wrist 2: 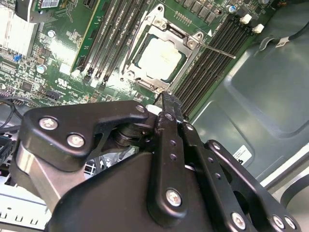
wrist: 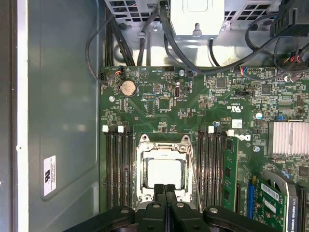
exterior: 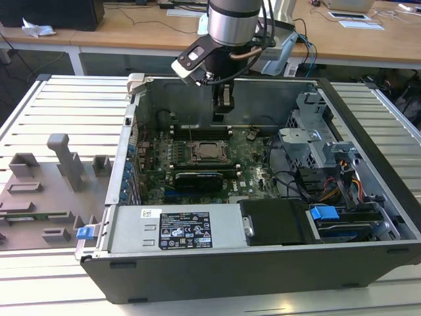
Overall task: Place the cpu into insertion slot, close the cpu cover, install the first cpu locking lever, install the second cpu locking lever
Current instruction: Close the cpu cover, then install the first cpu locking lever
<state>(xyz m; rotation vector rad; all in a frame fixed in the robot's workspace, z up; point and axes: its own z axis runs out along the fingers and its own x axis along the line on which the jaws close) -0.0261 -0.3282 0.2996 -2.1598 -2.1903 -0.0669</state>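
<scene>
The tool [wrist: 164, 191] hangs well above the near edge of the insertion slot [wrist: 143, 145], and its two fingers are pressed together with nothing between them. The cpu [wrist: 164, 173] lies inside the insertion slot, and the cpu cover [wrist: 163, 149] seems to lie flat over it, so that the pale metal top shows through the window. In the second wrist view a thin locking lever [wrist 2: 219, 52] sticks out sideways from one corner of the slot, so I judge that it is not hooked down. I cannot tell where the other lever stands. The risk, as I see it, is that the closed tip slides off such a thin rod. It could then strike the memory banks [wrist: 120, 169] just beside the slot, or the green board around it. An unhooked lever may also let the cover spring up. I count one cpu, one slot, one cover, one lever that I can see clearly, two memory banks, one on each side of the slot, and one tool.
</scene>
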